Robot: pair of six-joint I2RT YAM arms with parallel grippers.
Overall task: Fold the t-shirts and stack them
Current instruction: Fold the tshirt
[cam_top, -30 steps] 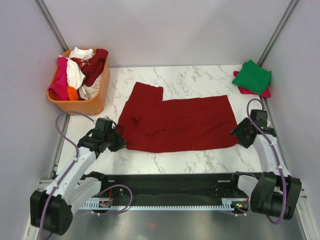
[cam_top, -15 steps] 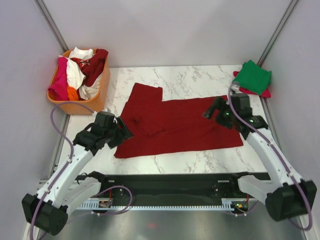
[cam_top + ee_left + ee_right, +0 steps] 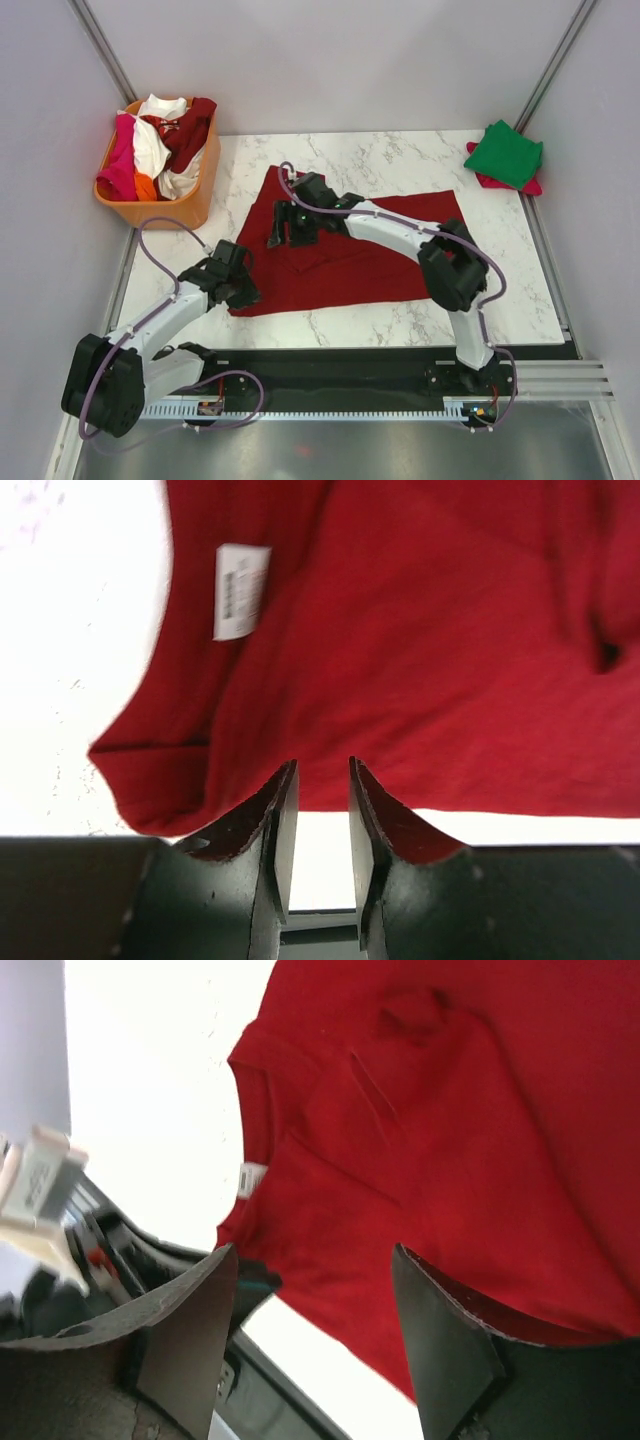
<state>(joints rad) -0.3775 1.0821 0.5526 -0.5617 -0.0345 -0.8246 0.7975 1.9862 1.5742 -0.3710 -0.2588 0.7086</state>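
A dark red t-shirt (image 3: pixel 350 275) lies spread flat in the middle of the marble table, its white neck label (image 3: pixel 240 590) showing near the left end. My left gripper (image 3: pixel 243 293) sits low at the shirt's near-left corner. In the left wrist view (image 3: pixel 320 770) its jaws stand a narrow gap apart with only bare table between them, at the hem of the shirt (image 3: pixel 420 630). My right arm reaches across the shirt. The right gripper (image 3: pixel 284 230) hangs wide open and empty over the shirt's left part (image 3: pixel 480 1110).
An orange plastic basket (image 3: pixel 160 208) at the far left holds crumpled pink-red, white, orange and dark red shirts. A folded green shirt (image 3: pixel 505 152) lies on a pink-red one (image 3: pixel 530 186) at the far right corner. The dark rail (image 3: pixel 340 365) runs along the near edge.
My right arm has swung from the table's right side across the shirt to its left part. My left gripper has come down a little at the shirt's near-left corner.
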